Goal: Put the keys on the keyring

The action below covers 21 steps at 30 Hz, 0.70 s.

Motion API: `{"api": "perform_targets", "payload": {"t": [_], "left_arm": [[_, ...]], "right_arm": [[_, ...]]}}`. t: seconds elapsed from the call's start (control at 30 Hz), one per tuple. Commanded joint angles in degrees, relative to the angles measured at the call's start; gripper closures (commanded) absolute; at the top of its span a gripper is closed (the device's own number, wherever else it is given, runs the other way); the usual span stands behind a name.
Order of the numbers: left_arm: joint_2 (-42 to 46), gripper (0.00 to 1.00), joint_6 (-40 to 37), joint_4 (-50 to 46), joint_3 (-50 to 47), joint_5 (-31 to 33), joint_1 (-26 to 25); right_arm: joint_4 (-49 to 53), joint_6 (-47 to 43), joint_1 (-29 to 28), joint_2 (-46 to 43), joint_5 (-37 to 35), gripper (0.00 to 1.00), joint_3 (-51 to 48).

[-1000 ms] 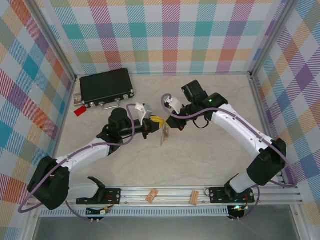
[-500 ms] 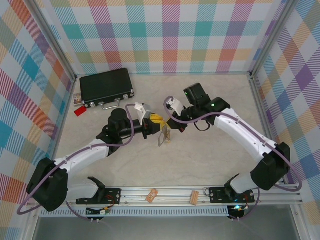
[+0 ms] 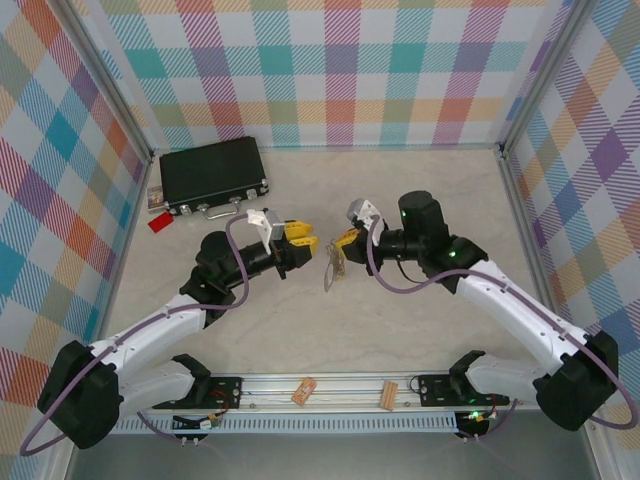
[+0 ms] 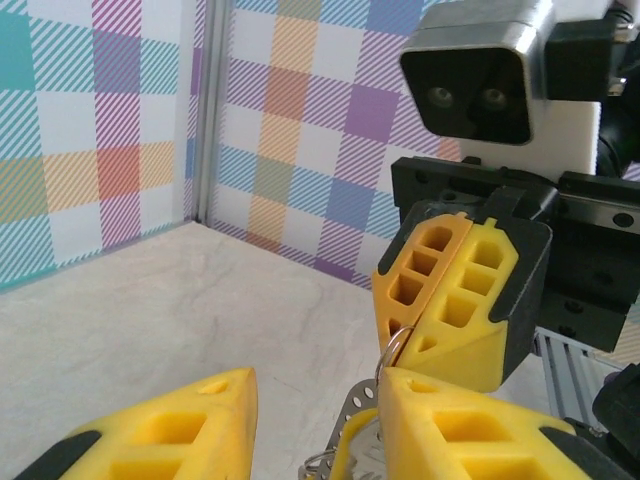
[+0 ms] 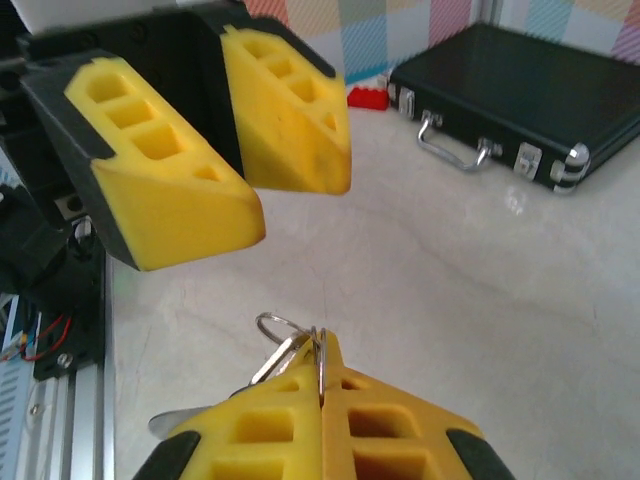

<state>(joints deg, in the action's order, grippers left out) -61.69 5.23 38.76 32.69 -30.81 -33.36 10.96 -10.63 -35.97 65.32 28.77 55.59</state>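
where the right tool [image 5: 322, 372] clamps, a thin silver keyring [image 5: 272, 316] curves.

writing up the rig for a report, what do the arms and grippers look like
The left arm and right arm have white shells with black joints, and a purple cable runs along each. The left gripper and right gripper each have two chunky yellow wedge-shaped fingers with square pockets, set on black mounts.
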Motion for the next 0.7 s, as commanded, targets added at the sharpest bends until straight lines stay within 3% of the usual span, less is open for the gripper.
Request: {"api": "perform_targets", "payload": {"t": [0.0,0.3,0.67], "left_arm": [[-0.50,0.63,2.21,5.08,-0.77,-1.40,-0.71],[-0.96,0.60,1.37,6.15,-0.48,0.96,-3.54],[6.37,0.60,-2.54,5.17,-3.24,11.97,-3.64]], "right_arm": [[-13.53,3.47,0.37,-1.51,1.61,1.00,-1.42],[-31.48,11.06,1.25,-1.70,2.54,1.00,-7.20],[-36.81,15.29,2.21,-0.92,7.78,1.00,-7.78]]}}
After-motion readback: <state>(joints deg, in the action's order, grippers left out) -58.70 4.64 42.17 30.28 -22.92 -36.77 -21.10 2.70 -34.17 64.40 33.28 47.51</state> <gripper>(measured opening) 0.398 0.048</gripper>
